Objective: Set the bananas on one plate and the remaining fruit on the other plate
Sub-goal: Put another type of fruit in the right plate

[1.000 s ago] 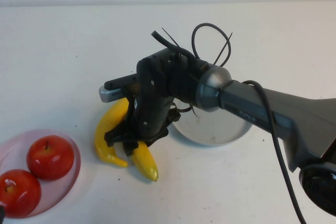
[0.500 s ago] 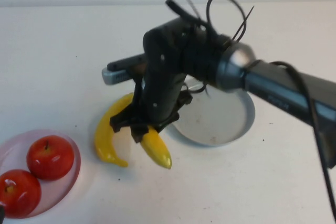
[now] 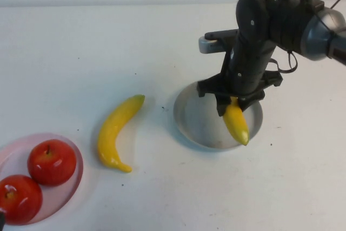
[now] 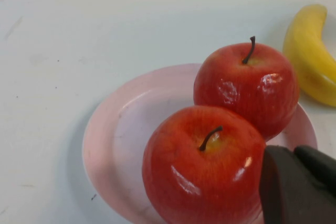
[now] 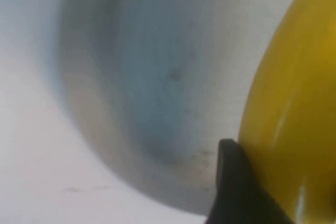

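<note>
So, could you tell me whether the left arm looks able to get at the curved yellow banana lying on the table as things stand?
Probably yes: the curved yellow banana lies in the open beside the pale pink plate, where the shut left gripper hovers. The right gripper holds the other banana well away over the grey-blue plate.
</note>
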You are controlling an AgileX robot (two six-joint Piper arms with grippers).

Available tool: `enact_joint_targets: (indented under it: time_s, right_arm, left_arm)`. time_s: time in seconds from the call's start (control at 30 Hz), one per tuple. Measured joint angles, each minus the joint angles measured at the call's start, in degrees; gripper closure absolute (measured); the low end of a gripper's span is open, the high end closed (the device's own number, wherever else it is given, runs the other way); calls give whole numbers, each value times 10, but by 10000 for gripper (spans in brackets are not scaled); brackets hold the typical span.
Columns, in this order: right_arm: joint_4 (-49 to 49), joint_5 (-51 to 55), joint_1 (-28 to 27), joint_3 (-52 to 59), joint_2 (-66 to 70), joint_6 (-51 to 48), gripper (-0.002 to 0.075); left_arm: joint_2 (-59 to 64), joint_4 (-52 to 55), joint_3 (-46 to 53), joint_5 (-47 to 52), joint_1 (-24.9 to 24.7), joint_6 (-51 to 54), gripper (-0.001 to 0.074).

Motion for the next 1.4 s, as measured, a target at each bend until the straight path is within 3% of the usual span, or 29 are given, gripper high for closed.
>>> enact_joint_targets:
  time_s: [0.4,0.63,0.77,1.17,1.4]
  right_arm:
    - [5,-44,-14,26,17,5,408]
    - [18,-43,-14,26,19,5,283]
    - [21,-40,-5,26,-9,6,255]
    - [90,-89,135,-62,11,-6,249]
    - [111,-121,160,-149,104,-6,249]
  left_arm:
    - [0,0,0,0,0,0,733]
    - [0,0,0,0,0,0,733]
    - [0,0,0,0,0,0,733]
    - [0,0,0,0,0,0,733]
    - [0,0,0,0,0,0,733]
